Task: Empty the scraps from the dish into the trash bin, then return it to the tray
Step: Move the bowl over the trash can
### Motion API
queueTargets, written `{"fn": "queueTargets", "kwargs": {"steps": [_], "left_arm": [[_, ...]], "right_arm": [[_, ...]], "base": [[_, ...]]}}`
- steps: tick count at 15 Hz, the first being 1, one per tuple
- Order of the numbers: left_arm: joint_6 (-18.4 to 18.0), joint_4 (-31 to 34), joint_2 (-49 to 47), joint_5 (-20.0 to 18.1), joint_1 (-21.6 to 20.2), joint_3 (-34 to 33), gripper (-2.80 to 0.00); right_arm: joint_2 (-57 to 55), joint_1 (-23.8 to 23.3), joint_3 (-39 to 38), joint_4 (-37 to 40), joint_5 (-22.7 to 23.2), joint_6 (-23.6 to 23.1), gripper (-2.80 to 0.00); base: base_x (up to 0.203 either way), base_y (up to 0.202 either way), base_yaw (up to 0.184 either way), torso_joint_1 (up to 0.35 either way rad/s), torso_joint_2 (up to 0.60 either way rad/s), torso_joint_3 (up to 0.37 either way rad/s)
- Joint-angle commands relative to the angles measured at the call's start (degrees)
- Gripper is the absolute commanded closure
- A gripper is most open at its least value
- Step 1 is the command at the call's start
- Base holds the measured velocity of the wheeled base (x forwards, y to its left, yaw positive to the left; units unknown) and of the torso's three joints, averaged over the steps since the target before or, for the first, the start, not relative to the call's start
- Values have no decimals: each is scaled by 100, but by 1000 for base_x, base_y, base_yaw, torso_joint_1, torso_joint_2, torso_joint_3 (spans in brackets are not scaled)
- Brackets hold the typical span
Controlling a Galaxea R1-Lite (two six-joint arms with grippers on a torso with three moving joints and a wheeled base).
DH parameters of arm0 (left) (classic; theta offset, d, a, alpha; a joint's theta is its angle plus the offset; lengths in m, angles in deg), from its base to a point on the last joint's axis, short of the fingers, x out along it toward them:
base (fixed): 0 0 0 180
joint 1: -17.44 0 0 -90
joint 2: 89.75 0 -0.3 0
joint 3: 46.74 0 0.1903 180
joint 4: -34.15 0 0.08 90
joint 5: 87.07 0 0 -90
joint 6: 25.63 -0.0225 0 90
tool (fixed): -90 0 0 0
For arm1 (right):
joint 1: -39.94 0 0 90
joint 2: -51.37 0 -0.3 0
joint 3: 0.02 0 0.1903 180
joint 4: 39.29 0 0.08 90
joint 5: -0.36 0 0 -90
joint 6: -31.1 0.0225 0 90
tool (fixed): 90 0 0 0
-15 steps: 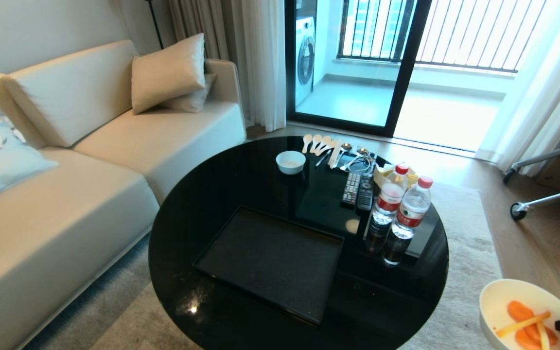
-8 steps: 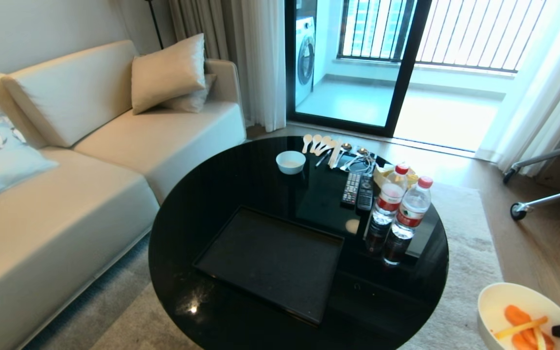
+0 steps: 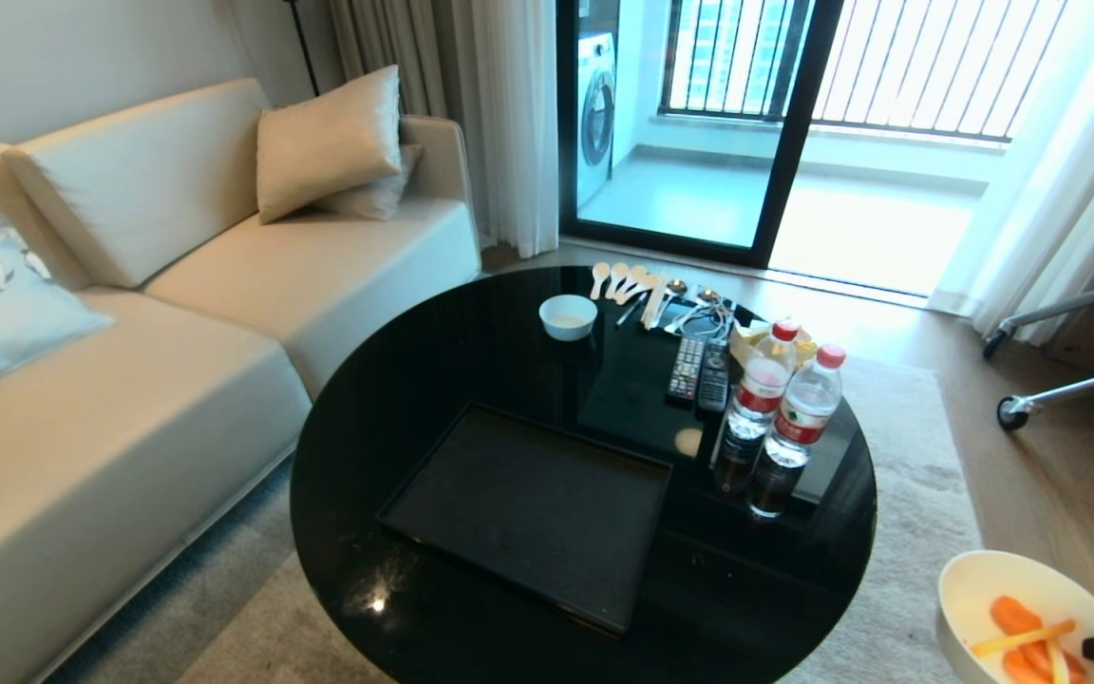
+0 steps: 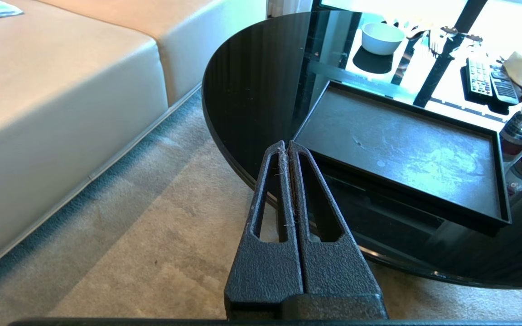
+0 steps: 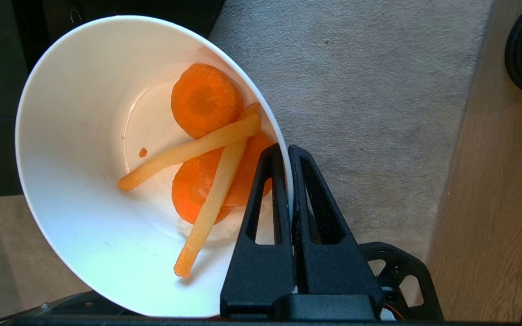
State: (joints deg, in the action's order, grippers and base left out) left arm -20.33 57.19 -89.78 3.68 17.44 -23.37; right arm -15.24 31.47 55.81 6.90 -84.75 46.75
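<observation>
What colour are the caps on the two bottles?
Red caps on both bottles; the head view shows them best.

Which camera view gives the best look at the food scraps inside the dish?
The right wrist view: the scraps lie fully visible inside the dish. The head view shows them only partly, at its edge. The left wrist view shows none.
</observation>
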Motion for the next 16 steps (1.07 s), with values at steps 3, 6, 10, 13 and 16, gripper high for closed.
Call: {"fn": "queueTargets", "kwargs": {"steps": [3,6,10,13,16], "left_arm": [[7,-2,2,4,0,0,0],[7,-2,2,4,0,0,0],[7,-2,2,4,0,0,0],[7,-2,2,4,0,0,0],[7,-2,2,4,0,0,0]], "right_arm": [[8,-85,6,29,4,-10,0],[-10,-136,6,20,13,-18,0],[-18,-261,-12,29,21,-27,0],[-18,-252,-12,29,17,-54,0],[-10,-252,-25,37,21,-54,0]], "base": [[0,0,0,0,0,0],[0,0,0,0,0,0],[-34,0,0,2,-1,2],[-185,0,-1,0,2,6],[-184,0,1,4,6,2]]}}
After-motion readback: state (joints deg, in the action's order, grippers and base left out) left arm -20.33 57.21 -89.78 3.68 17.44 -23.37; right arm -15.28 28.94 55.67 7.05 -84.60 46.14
